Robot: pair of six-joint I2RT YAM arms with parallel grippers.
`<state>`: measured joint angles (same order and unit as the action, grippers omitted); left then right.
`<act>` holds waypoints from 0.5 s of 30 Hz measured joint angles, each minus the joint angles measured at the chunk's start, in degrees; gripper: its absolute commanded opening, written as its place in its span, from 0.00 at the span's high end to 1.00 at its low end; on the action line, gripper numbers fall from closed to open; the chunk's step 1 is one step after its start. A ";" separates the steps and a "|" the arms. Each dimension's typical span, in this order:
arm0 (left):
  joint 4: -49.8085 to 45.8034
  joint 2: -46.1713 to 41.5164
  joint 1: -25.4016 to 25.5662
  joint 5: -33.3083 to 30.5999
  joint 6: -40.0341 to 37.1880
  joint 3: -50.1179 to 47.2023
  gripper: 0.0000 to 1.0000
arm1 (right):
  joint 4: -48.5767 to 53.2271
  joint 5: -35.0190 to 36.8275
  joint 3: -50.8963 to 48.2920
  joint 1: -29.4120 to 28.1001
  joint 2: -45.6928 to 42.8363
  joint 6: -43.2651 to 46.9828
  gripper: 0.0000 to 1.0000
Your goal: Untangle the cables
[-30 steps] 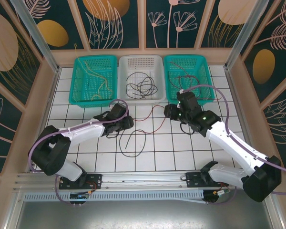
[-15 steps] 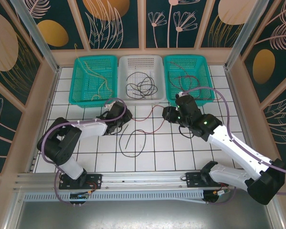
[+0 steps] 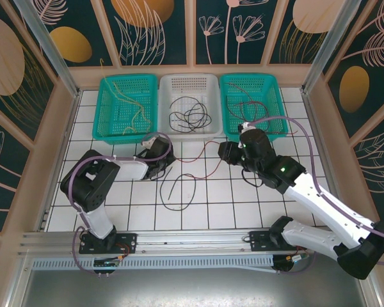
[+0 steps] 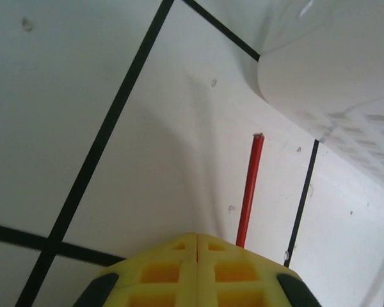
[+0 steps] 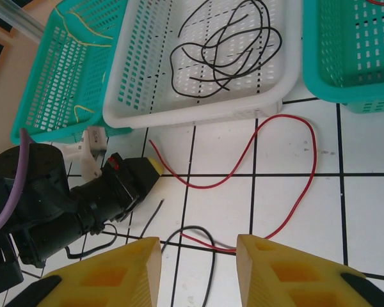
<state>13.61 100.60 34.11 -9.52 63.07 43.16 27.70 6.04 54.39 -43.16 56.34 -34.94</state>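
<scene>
White gridded tabletop [image 3: 230, 204] is filling the middle of the top view, with three baskets lining its far edge. The left teal basket [image 3: 101, 109] is holding yellow cables [image 3: 137, 109]. The white basket [image 3: 164, 102] is holding coiled black cables [image 5: 230, 51]. The right teal basket [image 3: 278, 96] is holding a red strand [image 3: 249, 96].

Compared with a second ago, I am seeing the left arm folding much tighter. Its elbow is now sitting closer to its base at lower left, and its wrist has crept slightly left. The right arm's elbow has swung further toward the lower right corner, while its head is staying near the frame's centre. The loose cables are lying where they were.

The left gripper [image 4: 197, 238] is lying low just below the white basket's near left corner, jaws pressed flush together. The loose red cable [image 4: 249, 185] is poking out from behind one pad rather than from the seam, so I cannot tell whether it is pinched. That cable is looping right across the tiles below the white basket in the right wrist view. A loose black cable [image 5: 187, 228] is curling just below it.

The right gripper [image 5: 198, 246] is hanging above those two strands, tilting down toward the left gripper, fingers partly open and gripping nothing.
</scene>
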 measured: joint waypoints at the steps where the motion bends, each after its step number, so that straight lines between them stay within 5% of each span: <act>1: -0.02 -1.20 0.02 0.13 -0.02 -1.07 1.00 | -0.13 0.04 0.00 -0.46 0.02 0.00 0.64; 7: -1.38 -13.35 0.02 0.35 -1.60 -6.49 0.99 | -1.29 0.61 0.00 -3.69 0.72 0.00 0.63; 12: -3.96 -17.16 0.94 3.08 -5.01 -5.16 0.67 | -1.53 1.95 0.00 -5.88 3.76 -0.39 0.60; 15: -8.87 -15.26 4.59 5.11 -8.28 -1.18 0.59 | -0.52 3.67 0.00 -6.64 6.03 -1.57 0.59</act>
<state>4.73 85.34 38.70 -4.40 54.78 41.98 27.18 9.72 54.39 -49.80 62.37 -36.51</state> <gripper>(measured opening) 0.377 0.404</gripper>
